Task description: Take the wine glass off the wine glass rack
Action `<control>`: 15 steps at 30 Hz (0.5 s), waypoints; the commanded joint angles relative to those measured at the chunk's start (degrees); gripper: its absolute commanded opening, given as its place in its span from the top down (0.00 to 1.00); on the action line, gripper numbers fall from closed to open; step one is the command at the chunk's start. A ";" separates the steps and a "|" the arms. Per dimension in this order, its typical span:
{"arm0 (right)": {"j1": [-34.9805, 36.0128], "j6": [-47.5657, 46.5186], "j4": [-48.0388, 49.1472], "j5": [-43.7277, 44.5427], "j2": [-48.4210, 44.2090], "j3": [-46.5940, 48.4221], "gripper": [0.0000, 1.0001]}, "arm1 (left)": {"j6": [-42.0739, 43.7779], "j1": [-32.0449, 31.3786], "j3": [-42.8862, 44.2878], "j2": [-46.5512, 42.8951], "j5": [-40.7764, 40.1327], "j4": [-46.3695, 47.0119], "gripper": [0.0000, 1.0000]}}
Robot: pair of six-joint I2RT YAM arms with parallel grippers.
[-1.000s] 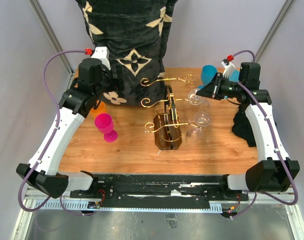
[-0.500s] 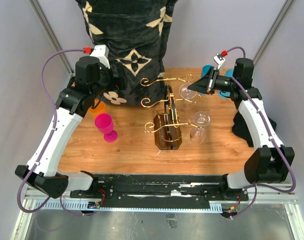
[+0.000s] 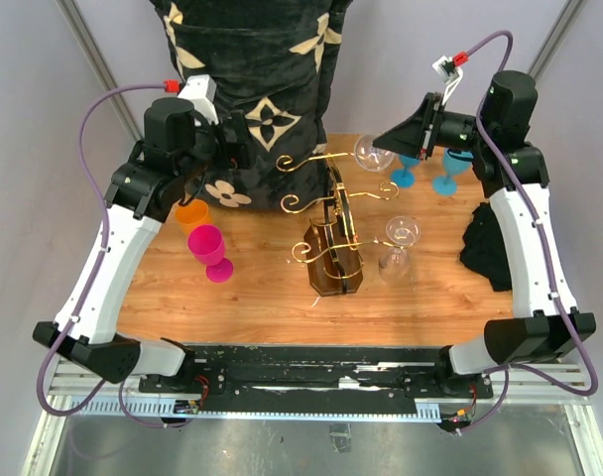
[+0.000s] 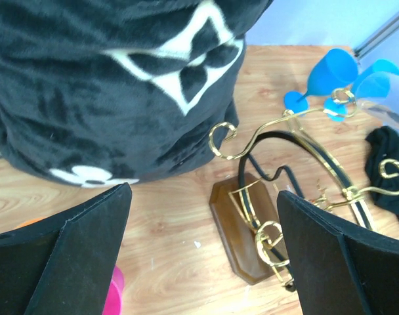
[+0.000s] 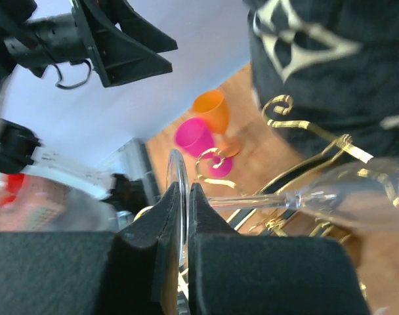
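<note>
The clear wine glass [image 3: 369, 152], foot pinched tight in the right claw [image 5: 182, 197], should come slow and level off the gold wire rack [image 3: 331, 260]; the left claw [image 4: 203, 193] is open, empty.

Two arms are seen, the left arm [image 3: 111, 260] and the right arm [image 3: 532, 248], each built of smooth white link shells joined by rounded black joint housings. A thin purple cable [image 3: 91, 134] tipped with a red connector end [image 3: 172, 101] is run along each. Matte black wedge-shaped fingers [image 4: 68, 256] are carried by the left pincer [image 4: 203, 191].
</note>
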 commanded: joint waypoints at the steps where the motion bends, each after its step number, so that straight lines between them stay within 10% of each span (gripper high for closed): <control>1: 6.75 -24.54 -12.08 2.19 -2.33 9.14 0.99 | -1.67 0.07 6.81 3.23 5.28 -1.83 0.00; 15: 46.49 -68.58 -19.15 47.91 -10.12 -1.15 0.99 | -15.82 0.12 7.85 3.89 31.99 13.79 0.00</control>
